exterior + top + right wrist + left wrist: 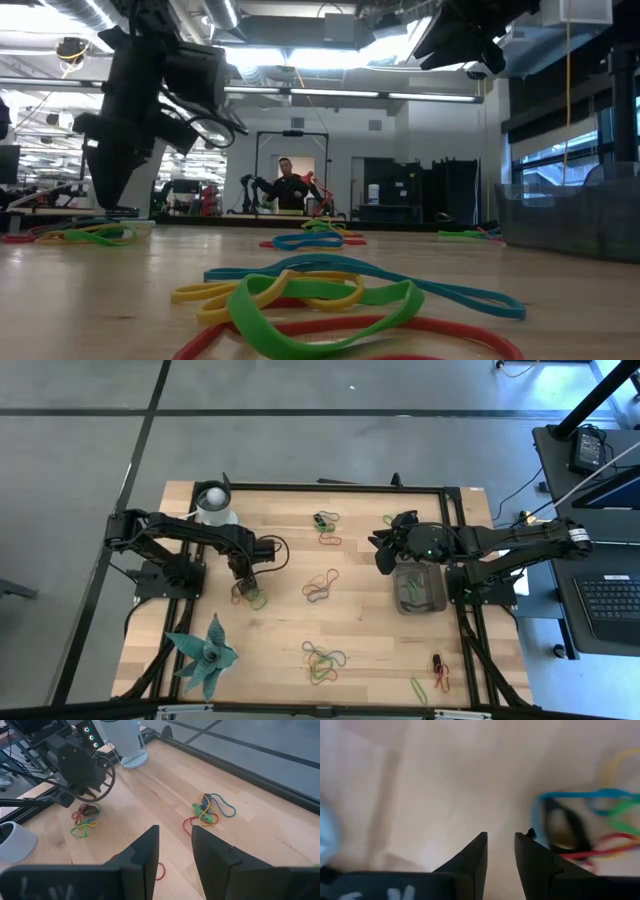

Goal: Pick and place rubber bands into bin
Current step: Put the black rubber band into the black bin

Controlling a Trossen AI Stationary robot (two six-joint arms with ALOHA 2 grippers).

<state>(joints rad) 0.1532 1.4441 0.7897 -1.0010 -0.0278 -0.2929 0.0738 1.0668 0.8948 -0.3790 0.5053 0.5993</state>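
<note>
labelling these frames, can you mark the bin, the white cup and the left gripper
bin (437,601): high view, on its right wall
white cup (215,510): high view, on its side
left gripper (240,582): high view, between its fingertips

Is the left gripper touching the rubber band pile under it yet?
Cannot tell. The high view shows the left gripper over the rubber band pile; the wrist view shows bands beside it, contact unclear.
</note>
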